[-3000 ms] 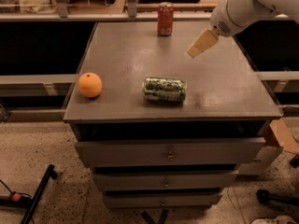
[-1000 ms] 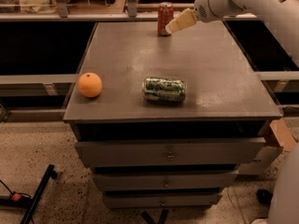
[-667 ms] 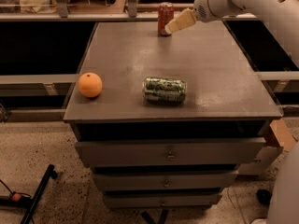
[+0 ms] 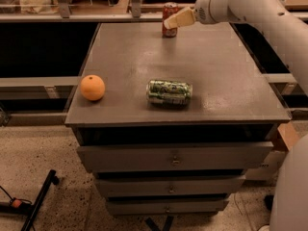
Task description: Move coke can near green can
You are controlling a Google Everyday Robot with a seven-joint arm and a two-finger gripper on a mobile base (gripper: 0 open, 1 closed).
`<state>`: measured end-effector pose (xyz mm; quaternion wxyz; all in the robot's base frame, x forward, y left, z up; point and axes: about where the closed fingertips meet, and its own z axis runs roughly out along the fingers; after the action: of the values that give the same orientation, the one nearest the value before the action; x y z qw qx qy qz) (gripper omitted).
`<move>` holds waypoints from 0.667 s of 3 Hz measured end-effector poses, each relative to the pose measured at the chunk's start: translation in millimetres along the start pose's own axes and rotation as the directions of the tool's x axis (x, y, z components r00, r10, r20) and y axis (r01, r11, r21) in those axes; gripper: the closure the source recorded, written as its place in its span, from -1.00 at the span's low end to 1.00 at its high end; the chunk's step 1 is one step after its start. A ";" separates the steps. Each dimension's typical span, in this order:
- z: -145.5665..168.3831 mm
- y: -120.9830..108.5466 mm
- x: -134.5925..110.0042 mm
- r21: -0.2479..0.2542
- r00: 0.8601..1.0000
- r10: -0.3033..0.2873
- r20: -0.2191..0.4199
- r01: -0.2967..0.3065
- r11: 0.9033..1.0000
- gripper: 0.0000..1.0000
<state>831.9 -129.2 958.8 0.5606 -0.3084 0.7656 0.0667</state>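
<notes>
Nearest the camera, three drawers (image 4: 173, 157) stack under the grey worktop (image 4: 226, 66). A black stand (image 4: 39, 200) lies on the speckled floor at 9 o'clock from them.

Take the worktop as a clock face, with 6 o'clock at the front edge. The green can (image 4: 169, 92) lies on its side close to that edge, at about 6 o'clock, with its length running from left to right. The orange (image 4: 92, 87) sits at 8 o'clock near the left front corner, well apart from the green can.

The coke can (image 4: 168, 29) stands upright at 12 o'clock, right at the back edge and well apart from the green can, with most of the bare worktop between them.

The end effector (image 4: 176, 19) is at the coke can's upper right, at about 2 o'clock from it. Its cream tip points left and overlaps the top part of the can in this view. I cannot tell whether it is open or closed, or whether it has hold of the can. The white arm (image 4: 250, 4) runs from it toward the right edge of the view.
</notes>
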 end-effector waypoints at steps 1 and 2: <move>18.1 -18.4 -6.0 0.052 0.996 0.041 0.077 -0.045 0.998 -1.00; 38.6 -34.1 -2.7 0.079 0.993 0.077 0.090 -0.084 0.993 -1.00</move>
<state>882.6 -138.1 955.6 0.6026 -0.2504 0.7544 0.0708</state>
